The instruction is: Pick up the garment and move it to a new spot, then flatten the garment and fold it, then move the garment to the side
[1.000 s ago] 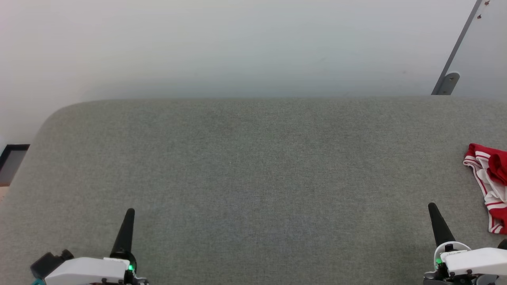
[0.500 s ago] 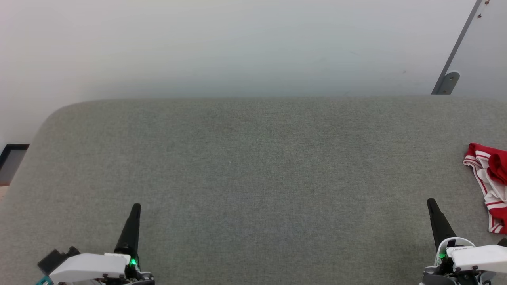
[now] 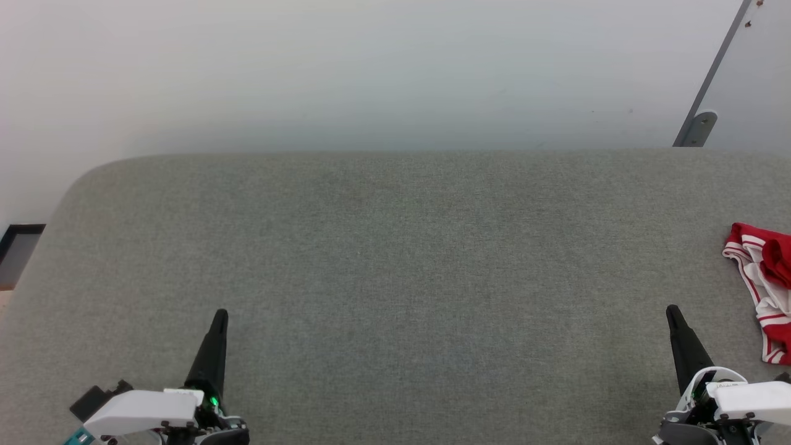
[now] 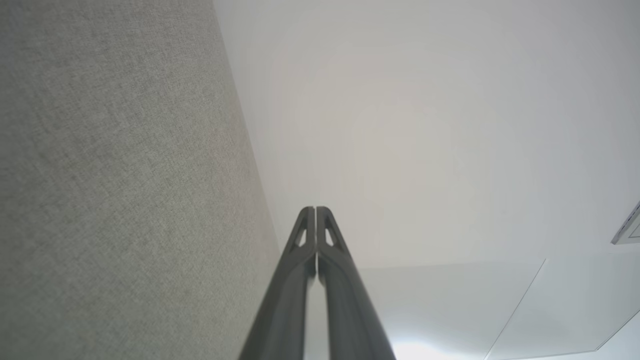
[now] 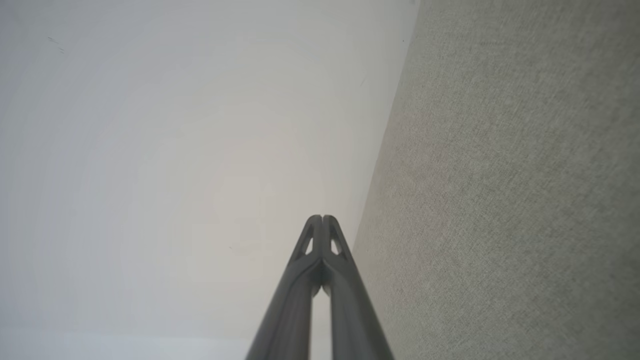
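My left gripper [image 3: 219,316] and right gripper [image 3: 673,310] are held well above a grey surface [image 3: 395,259], each with 2 fingers pressed together. A red-and-white cloth [image 3: 761,290], probably the garment, lies far right, cropped. No lettering shows, so I could grab the wrong piece.

Grey fabric surface [image 3: 395,259] w/ rounded far-left corner, white wall [image 3: 371,68] behind, metal bracket [image 3: 697,128] upper rt.

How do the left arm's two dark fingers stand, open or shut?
Shut: on the left gripper the two tips touch, with no gap between.
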